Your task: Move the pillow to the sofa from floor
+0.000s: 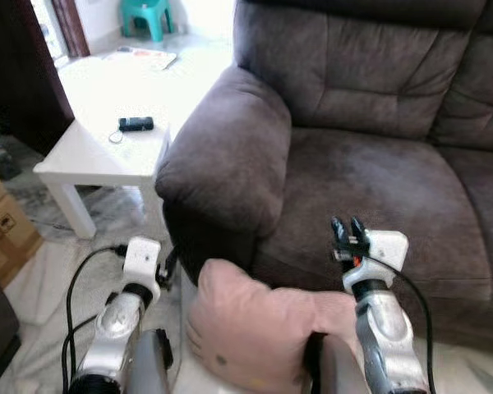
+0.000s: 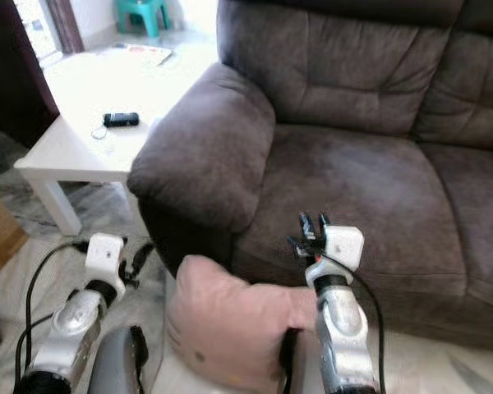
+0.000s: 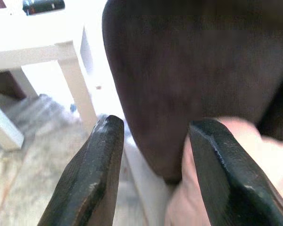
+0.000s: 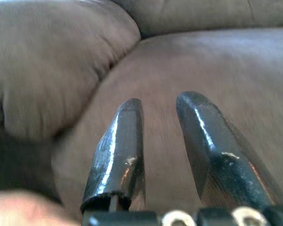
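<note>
Your arms half hide the pillow (image 1: 259, 328) by the sofa (image 1: 378, 164); left gripper (image 3: 151, 160) and right gripper (image 4: 167, 141) gape empty.

Legible text: none | cardboard box (image 1: 8, 230): dark printed mark, unreadable | papers on floor (image 1: 141, 57): too blurred

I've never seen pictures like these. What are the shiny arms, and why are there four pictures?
Those arms belong to a walking robot. Two pictures come from cameras in its head, looking down; two come from cameras on its wrists, looking along its black fingers. A pink pillow lies between its arms, in front of a brown sofa. The left gripper is open by the sofa's armrest; the right gripper reaches over the seat, fingers apart, pinching nothing. Beside the sofa, a white table holds a small black gadget.
</note>
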Robot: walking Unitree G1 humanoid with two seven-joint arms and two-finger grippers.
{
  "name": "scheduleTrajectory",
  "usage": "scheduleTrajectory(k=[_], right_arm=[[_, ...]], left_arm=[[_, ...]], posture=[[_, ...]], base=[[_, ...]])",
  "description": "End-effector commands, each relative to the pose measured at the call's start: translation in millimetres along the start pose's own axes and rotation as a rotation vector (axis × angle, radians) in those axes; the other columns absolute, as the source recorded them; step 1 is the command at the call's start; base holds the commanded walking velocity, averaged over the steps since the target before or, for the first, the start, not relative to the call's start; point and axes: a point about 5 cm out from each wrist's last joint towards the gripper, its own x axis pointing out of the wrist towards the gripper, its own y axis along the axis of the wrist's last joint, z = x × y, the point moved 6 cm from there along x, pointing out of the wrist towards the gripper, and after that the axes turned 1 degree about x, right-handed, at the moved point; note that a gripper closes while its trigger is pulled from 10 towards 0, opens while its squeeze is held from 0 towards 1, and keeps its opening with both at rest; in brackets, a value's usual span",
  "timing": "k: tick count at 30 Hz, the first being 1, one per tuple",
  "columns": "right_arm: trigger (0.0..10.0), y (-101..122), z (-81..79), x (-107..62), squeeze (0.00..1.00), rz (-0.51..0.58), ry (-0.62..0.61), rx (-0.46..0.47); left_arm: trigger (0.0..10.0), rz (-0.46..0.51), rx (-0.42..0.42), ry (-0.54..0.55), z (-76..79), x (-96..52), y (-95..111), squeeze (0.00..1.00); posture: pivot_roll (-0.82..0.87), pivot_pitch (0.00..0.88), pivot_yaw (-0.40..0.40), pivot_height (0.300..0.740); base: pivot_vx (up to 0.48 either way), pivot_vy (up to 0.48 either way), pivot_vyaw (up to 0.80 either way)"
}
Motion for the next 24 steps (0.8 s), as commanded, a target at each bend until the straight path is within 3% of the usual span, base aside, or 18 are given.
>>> scheduleTrajectory(k=[1,3,4,6,10,15,20,21,24], right_arm=[[10.0,18.0,5.6,1.1,0.00,0.070,-0.015,0.004],[10.0,42.4,-6.5,-1.0,0.00,0.153,0.034,0.015],[10.0,42.4,-6.5,-1.0,0.00,0.153,0.034,0.015],[10.0,73.4,-17.0,-3.3,0.00,0.242,0.071,0.007],[10.0,84.9,-18.0,-1.5,0.00,0.277,0.069,0.008],[10.0,126.8,-32.8,10.3,0.00,0.387,0.092,0.044],[10.0,137.4,-40.6,12.9,0.00,0.406,0.113,0.048],[10.0,141.9,-42.1,14.6,0.00,0.416,0.115,0.052],[10.0,151.4,-43.7,15.6,0.00,0.437,0.118,0.057]], left_arm=[[10.0,-0.002,0.013,-0.022,5.5,1.8,1.1,0.00],[10.0,-0.003,0.015,-0.019,4.3,0.1,0.3,0.00],[10.0,-0.003,0.015,-0.019,4.3,0.1,0.3,0.00],[10.0,-0.001,0.023,-0.012,2.3,-1.0,0.5,0.00],[10.0,0.006,0.027,-0.002,0.9,-0.7,2.0,0.00],[10.0,0.022,0.024,0.010,-0.5,3.4,7.5,0.00],[10.0,0.005,0.007,0.000,2.5,4.7,4.5,0.00],[10.0,-0.022,-0.048,-0.018,6.5,6.3,-0.1,0.00],[10.0,-0.050,-0.083,-0.023,6.0,9.5,-4.9,0.00]], posture=[[0.05,0.000,-0.070,0.427],[0.05,0.000,-0.068,0.427],[0.05,0.000,-0.068,0.427],[0.05,0.000,-0.066,0.427],[0.05,0.000,-0.064,0.427],[0.05,0.000,-0.064,0.427],[0.05,0.000,-0.067,0.427],[0.05,0.000,-0.072,0.427],[0.05,0.000,-0.074,0.427]], base=[[0.000,0.000,0.00],[0.000,0.000,0.00],[0.000,0.000,0.00],[0.000,0.000,0.00],[0.000,0.000,0.00],[0.000,0.000,0.00],[0.000,0.000,0.00],[0.000,0.000,0.00],[0.000,0.000,0.00]])
